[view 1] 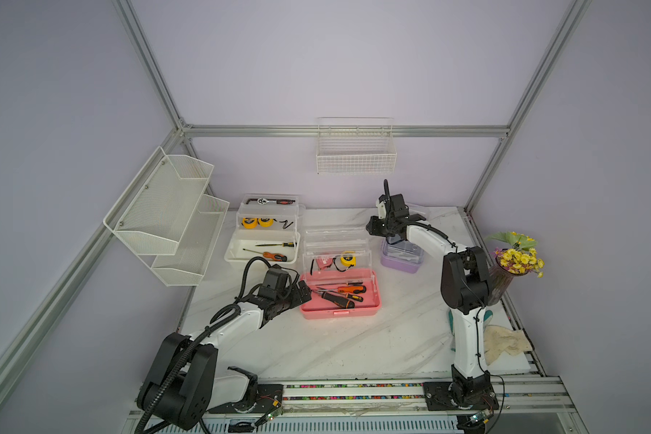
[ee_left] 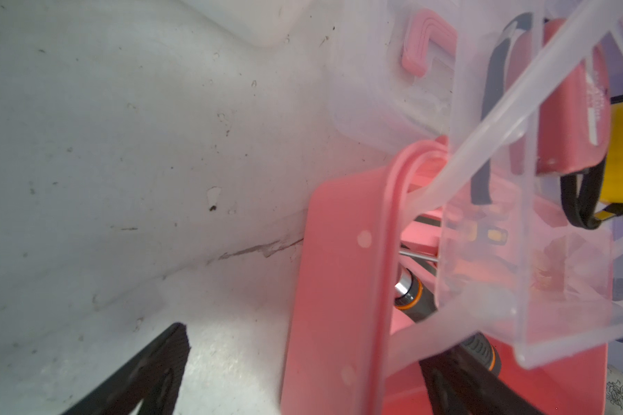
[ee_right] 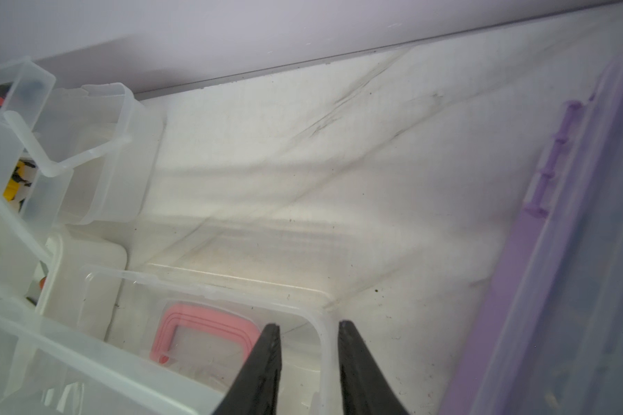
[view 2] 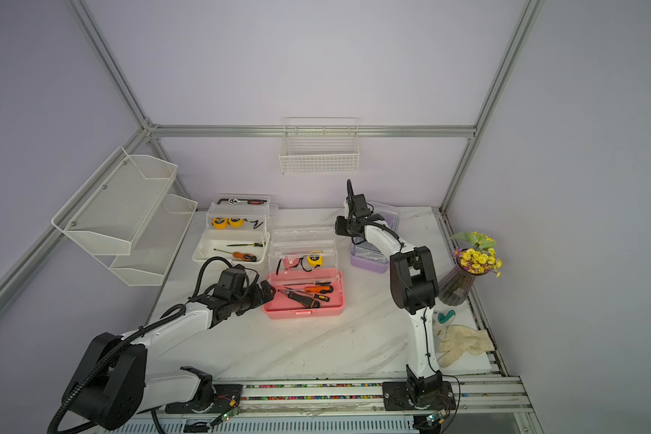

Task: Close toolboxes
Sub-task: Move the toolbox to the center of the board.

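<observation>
**Three toolboxes open; both hands at the pink one**

All three stand on the marbled surface (view 1: 316, 349). The white toolbox (view 1: 249, 265) sits at the back left, trays fanned up. The pink toolbox (view 1: 365, 312) is in the middle, its clear lid (view 1: 335, 238) and tray raised behind the base. The purple toolbox (view 1: 399, 265), just to its right and partly hidden by the right arm, seems open too.

The left hand (view 1: 306, 293) is spread wide and holds nothing. In its wrist view one finger (ee_left: 152, 370) lies outside the pink base's end wall and the other inside, straddling it without pinching. The right hand (ee_right: 308, 327) hovers at the lid's far corner, fingers parted by a narrow gap. The corner shows in that gap, but whether it sits between them or below I cannot tell; nothing looks clamped.

Closing the pink box appears to be the step in hand, barely begun. The next move calls for the right hand to catch the lid's rim and swing it forward and down so the tray folds over the screwdrivers (view 1: 341, 297), while the left steadies the base against sliding. The tape measure (view 1: 348, 258) in the tray must not jam, and the front latch (view 1: 341, 312) would then need pressing.
</observation>
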Robot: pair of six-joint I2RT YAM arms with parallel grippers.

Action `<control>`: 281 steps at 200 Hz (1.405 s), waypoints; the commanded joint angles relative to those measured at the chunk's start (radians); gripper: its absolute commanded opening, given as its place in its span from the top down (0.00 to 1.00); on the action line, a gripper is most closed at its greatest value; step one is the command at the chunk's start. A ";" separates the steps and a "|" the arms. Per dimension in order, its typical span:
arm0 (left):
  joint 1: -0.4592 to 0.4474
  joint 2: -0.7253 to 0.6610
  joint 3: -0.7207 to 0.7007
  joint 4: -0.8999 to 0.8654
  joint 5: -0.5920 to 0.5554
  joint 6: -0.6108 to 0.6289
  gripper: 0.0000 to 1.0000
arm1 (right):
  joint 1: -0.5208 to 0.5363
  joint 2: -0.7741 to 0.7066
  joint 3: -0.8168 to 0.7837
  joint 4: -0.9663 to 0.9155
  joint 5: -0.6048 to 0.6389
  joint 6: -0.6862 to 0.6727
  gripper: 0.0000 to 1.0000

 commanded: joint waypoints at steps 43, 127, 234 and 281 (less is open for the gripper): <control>0.011 0.018 0.090 -0.001 -0.011 0.008 0.01 | 0.015 0.088 0.093 -0.255 0.000 -0.054 0.66; 0.068 -0.025 0.095 -0.025 -0.011 0.041 0.00 | 0.022 0.202 0.157 -0.212 -0.065 0.007 0.63; 0.072 -0.044 0.099 -0.118 0.006 0.142 0.00 | -0.010 0.106 0.107 -0.405 0.225 -0.056 0.63; 0.074 -0.094 0.072 -0.158 -0.024 0.153 0.00 | -0.037 0.031 0.047 -0.395 0.239 -0.080 0.63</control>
